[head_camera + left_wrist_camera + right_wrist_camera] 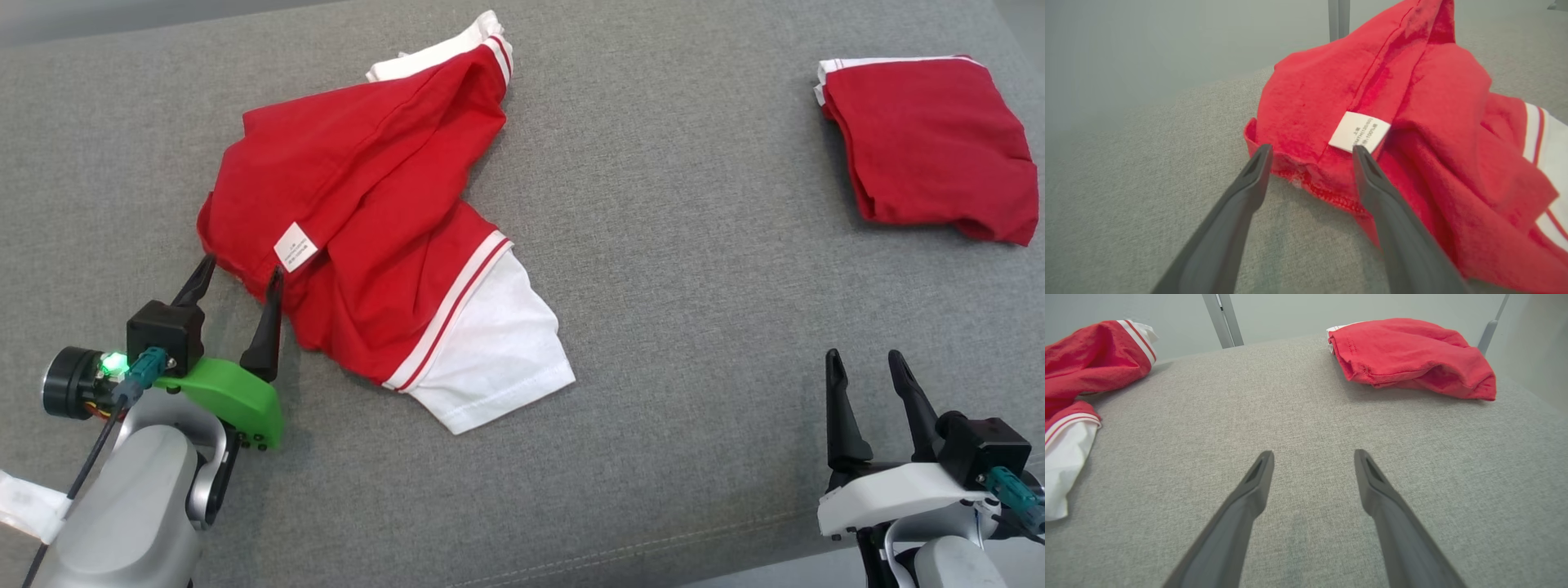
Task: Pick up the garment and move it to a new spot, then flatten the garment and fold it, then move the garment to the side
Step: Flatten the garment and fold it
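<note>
Grey woven fabric surface (694,327). Crumpled red-and-white cotton garment (367,204) is seen left of centre, unheld. Left end effector (241,265) is spread at its hem, right end effector (864,355) likewise spread. Flattening and folding are judged outstanding.

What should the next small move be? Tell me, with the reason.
Probably close the left gripper on the hem by the label and lift it, to start spreading the garment. It lies crumpled, not flat; the fingers of the left gripper stand open at its hem beside the label, holding nothing, and the right gripper hangs open over the grey surface.
</note>
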Tool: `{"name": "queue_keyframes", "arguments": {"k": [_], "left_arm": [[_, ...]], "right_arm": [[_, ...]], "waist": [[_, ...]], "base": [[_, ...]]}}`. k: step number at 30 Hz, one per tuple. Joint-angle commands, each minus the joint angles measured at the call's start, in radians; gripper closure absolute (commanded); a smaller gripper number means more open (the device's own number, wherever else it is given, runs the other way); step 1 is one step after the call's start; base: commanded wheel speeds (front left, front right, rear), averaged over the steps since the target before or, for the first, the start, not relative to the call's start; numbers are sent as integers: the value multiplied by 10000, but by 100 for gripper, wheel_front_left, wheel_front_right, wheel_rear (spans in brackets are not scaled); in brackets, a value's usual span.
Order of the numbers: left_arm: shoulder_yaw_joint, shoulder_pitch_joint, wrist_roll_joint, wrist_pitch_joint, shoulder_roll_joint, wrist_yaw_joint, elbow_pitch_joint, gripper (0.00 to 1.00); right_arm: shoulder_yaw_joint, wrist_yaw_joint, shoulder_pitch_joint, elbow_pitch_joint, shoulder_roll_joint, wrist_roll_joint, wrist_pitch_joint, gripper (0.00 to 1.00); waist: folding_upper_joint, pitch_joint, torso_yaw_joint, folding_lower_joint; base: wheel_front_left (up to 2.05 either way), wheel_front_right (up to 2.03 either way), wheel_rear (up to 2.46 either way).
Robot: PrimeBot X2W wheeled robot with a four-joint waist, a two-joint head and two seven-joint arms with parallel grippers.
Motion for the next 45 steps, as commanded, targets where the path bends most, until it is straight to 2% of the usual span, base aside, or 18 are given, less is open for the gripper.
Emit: {"name": "queue_keyframes", "arguments": {"k": [1, 7, 16, 17, 18, 19, 20, 25, 28, 37, 42, 45], "left_arm": [[12, 95, -11, -18, 47, -16, 57, 0], [-251, 136, 47, -21, -55, -335, 243, 0], [-213, 36, -243, 307, -143, -226, 899, 0], [-218, -12, -257, 280, -157, -259, 966, 7], [-229, -68, -249, 264, -169, -277, 1034, 45], [-256, -138, -210, 243, -176, -276, 1093, 59], [-229, -274, -285, 218, -234, -338, 1160, 98], [-142, -477, -343, 121, -225, -426, 1146, 100], [9, -678, -221, 30, -158, -298, 877, 100], [352, -1053, 253, -32, -96, 41, -1011, 100], [-61, -650, 512, 39, -125, -84, -2207, 100], [-613, -140, 648, 354, -328, -133, -3220, 100]], "right_arm": [[-12, -15, 12, -24, -25, -25, -32, 0], [22, -15, 80, 39, -23, 17, -32, 0], [30, -15, 54, 23, -23, 16, -32, 0], [14, -15, 41, 13, -23, 1, -32, 0], [-3, -15, 37, 3, -23, -21, -32, 0], [-21, -15, 40, -4, -23, -39, -32, 0], [-37, -15, 58, -5, -23, -62, -32, 0], [-20, -15, 120, 34, -23, -93, -32, 0], [-14, -15, 166, 60, -23, -64, -32, 0], [36, -15, 312, 197, -23, 12, -32, 0], [18, -15, 542, 286, -22, 22, -32, 0], [-30, -15, 758, 356, -23, 27, -32, 0]], "waist": [[0, 48, 9, 0], [0, 44, -114, 0], [0, 87, -237, 0], [0, 99, -243, 0], [0, 107, -246, 0], [0, 113, -246, 0], [0, 108, -245, 0], [0, 31, -270, 0], [0, -39, -270, 0], [0, -615, -250, 0], [0, -1138, -251, 0], [0, -1628, -230, 0]], "base": [[0, 0, 0], [0, 0, 0], [0, 0, 0], [0, 0, 0], [0, 0, 0], [0, 0, 0], [0, 0, 0], [0, 0, 0], [0, 0, 0], [0, 0, 0], [0, 0, 0], [0, 0, 0]]}}
